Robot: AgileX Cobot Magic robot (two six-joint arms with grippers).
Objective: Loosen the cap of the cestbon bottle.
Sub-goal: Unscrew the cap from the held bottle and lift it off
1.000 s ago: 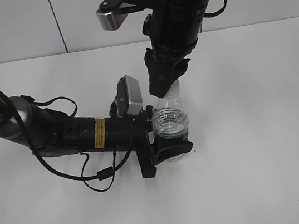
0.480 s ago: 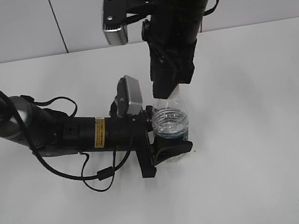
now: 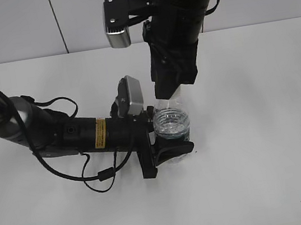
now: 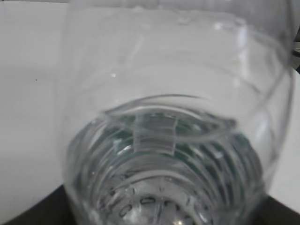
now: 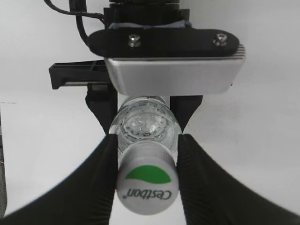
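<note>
The clear cestbon bottle [image 3: 172,122] stands upright on the white table, with its dark green label band low between black fingers. My left gripper [image 3: 172,145] is shut on the bottle's lower body from the left. The bottle [image 4: 168,140] fills the left wrist view, ribs and green label seen through the plastic. My right gripper [image 3: 166,94] comes straight down from above. In the right wrist view its two black fingers [image 5: 104,180] press both sides of the white cap [image 5: 146,186], which has a green patch and "Cestbon" lettering. The bottle's shoulder [image 5: 145,124] shows below the cap.
The left arm [image 3: 57,135] lies low across the table from the left, with a looped cable [image 3: 101,182]. Its silver wrist camera [image 3: 132,95] sits beside the bottle. The right arm's camera housing [image 3: 116,21] juts out to the left above. A white wall [image 3: 13,25] stands behind the table.
The right wrist has turned about the cap: its camera housing swung from tilted to hanging straight down. Bottle and left arm have stayed in place.
</note>
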